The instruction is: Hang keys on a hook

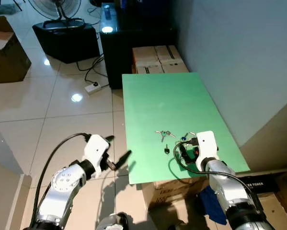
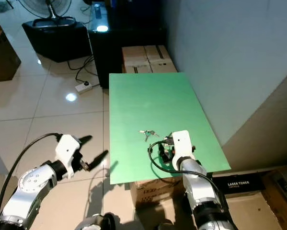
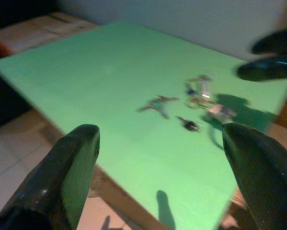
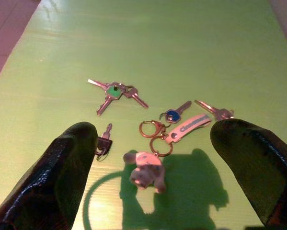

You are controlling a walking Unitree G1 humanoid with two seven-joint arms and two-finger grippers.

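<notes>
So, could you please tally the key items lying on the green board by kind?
Bunch of keys with a green tag: 1
Small black-headed key: 1
Keyring set with blue-headed key, strap and figurine: 1
Total: 3, all on the green board, just ahead of the right end effector.

Green bench (image 1: 167,100) against a grey wall (image 1: 239,57), glossy cream tiled floor (image 1: 62,115), cardboard boxes (image 1: 157,58), black speaker (image 1: 66,40), white power strip (image 1: 93,87)
</notes>
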